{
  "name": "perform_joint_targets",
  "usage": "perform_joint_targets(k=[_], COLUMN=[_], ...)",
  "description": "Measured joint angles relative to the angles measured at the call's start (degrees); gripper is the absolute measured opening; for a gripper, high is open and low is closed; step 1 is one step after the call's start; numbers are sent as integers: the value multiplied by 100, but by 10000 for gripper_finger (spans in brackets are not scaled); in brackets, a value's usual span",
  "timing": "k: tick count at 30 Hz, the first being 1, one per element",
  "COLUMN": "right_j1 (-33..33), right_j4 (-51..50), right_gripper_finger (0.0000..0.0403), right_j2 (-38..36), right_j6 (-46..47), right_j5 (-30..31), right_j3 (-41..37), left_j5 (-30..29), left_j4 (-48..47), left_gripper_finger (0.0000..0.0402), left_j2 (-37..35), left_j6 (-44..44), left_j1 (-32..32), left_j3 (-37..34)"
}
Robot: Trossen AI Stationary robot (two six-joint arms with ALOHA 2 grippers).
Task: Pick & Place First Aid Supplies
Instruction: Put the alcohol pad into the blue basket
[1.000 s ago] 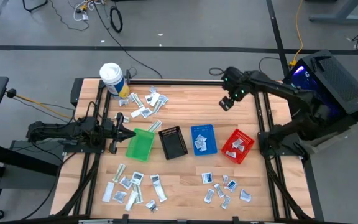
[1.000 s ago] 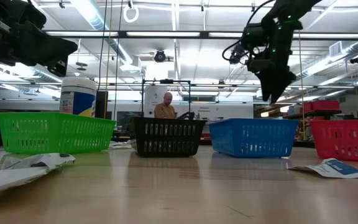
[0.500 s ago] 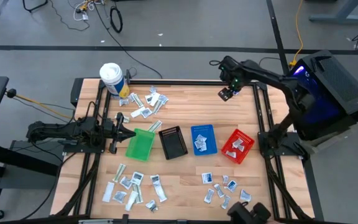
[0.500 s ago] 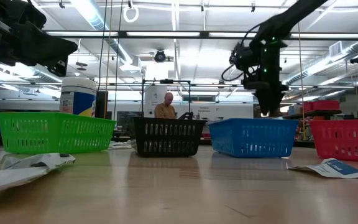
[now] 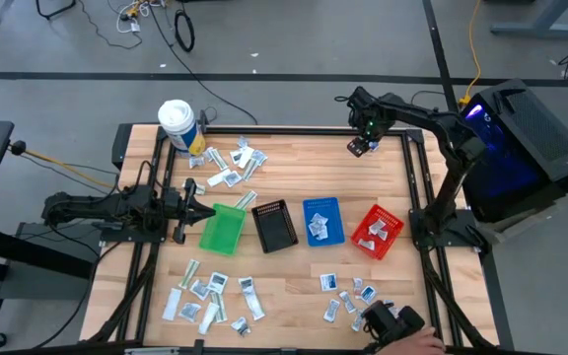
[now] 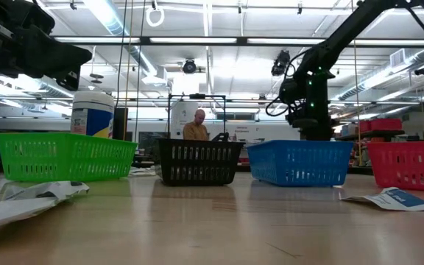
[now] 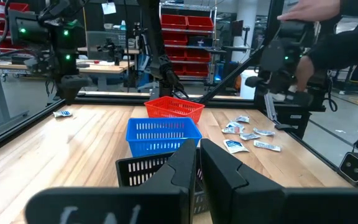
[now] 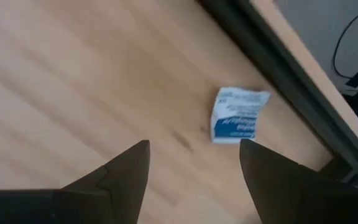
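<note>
High view, green bin (image 5: 221,230), black bin (image 5: 273,225), blue bin (image 5: 322,221), red bin (image 5: 376,232) in row.

Under my dark fingers (image 8: 120,180) there's a white sachet (image 8: 236,115) with blue print on the pale wood tabletop (image 5: 294,168), plus green (image 5: 222,230), black (image 5: 274,225), blue (image 5: 322,221) and red (image 5: 377,232) mesh bins.
</note>
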Motion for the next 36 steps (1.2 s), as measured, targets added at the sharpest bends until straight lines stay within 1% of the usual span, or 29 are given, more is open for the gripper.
perform_joint_targets(k=[4,18,27,32,36], right_j1=[-147,-412,-582,-620,-613], right_j4=[182,222,376,442,559], right_gripper_finger=[246,202,186,171,158], right_j2=[125,671,730,730,730], right_j6=[-15,-203,-361,-364,-352], right_j5=[-57,-57,-61,-407,-507], right_j3=[0,-2,-2,-2,-2], left_j5=[0,0,0,0,0], left_j4=[-1,0,-1,0,0], left_gripper_finger=[32,32,32,32,32], left_j2=[0,-1,-1,1,-1], left_j6=[0,0,0,0,0], left_j1=[0,0,0,0,0], left_j3=[-1,1,0,-1,1])
